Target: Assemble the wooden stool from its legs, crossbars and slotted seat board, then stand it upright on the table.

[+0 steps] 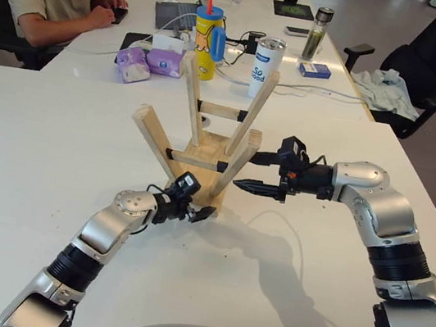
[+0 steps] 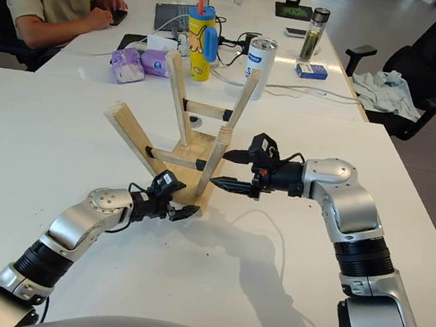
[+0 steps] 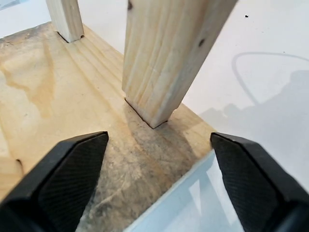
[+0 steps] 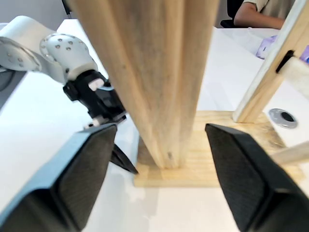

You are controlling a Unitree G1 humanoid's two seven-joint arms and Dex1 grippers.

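Now: the pale wooden stool (image 1: 202, 157) lies upside down near the middle of the white worktop (image 1: 48, 186), with its flat slotted seat board (image 3: 58, 96) down and its four square legs pointing up and splaying outward.
Joints: thin wooden crossbars (image 1: 222, 111) tie the legs in pairs; from these views the assembly looks complete, so turning it over is probably what is left.
Left gripper (image 1: 198, 210): low at the near corner of the seat board, jaws wide, one on each side of the corner, holding nothing.
Right gripper (image 1: 251, 173): level with the near-right leg (image 4: 159, 72), jaws wide with one on each side of it; I see no contact.
Handling: it should be stiff, fairly light bare timber that does not bend under a grip. The smooth grain may slide in narrow jaws.
Weak spot: if the legs are only pushed into their slots, a pull on one leg could draw it out.
Where to hold: low on a leg, close to the seat board, with the other jaws on the board's edge, so the flip loads the board and not one joint.
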